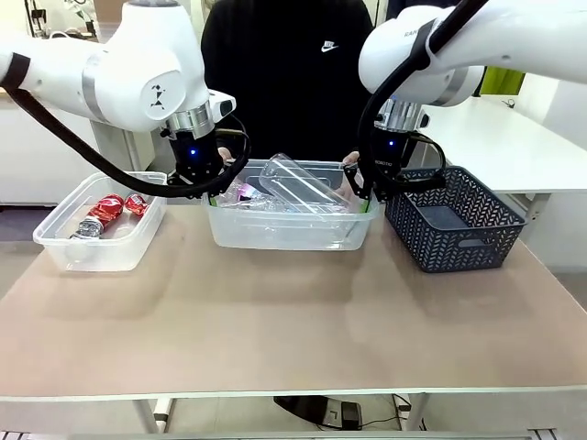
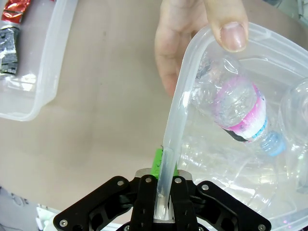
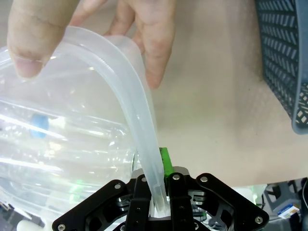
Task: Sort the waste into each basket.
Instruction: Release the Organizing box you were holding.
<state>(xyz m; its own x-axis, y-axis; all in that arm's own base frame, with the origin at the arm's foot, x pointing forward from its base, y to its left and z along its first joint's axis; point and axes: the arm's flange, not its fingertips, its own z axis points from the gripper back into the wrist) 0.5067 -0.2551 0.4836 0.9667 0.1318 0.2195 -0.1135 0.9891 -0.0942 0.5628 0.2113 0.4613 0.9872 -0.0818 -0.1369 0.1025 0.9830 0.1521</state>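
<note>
Each gripper pinches the tub's rim: left gripper [image 2: 161, 192] at its left end, right gripper [image 3: 156, 192] at its right. The tub [image 1: 275, 234], bottles [image 1: 298, 183] inside, lies lengthwise between them, mid-table; the person's hands [image 2: 192, 43] hold its far corners.

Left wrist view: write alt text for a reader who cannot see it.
The left gripper straddles the rim of a clear tub holding a pink-labelled plastic bottle. A person's hand grips the same rim farther along.

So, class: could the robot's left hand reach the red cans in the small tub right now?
Probably not yet: the left hand sits astride the rim of the middle tub. The red cans lie uncovered in the small tub beside it.
</note>
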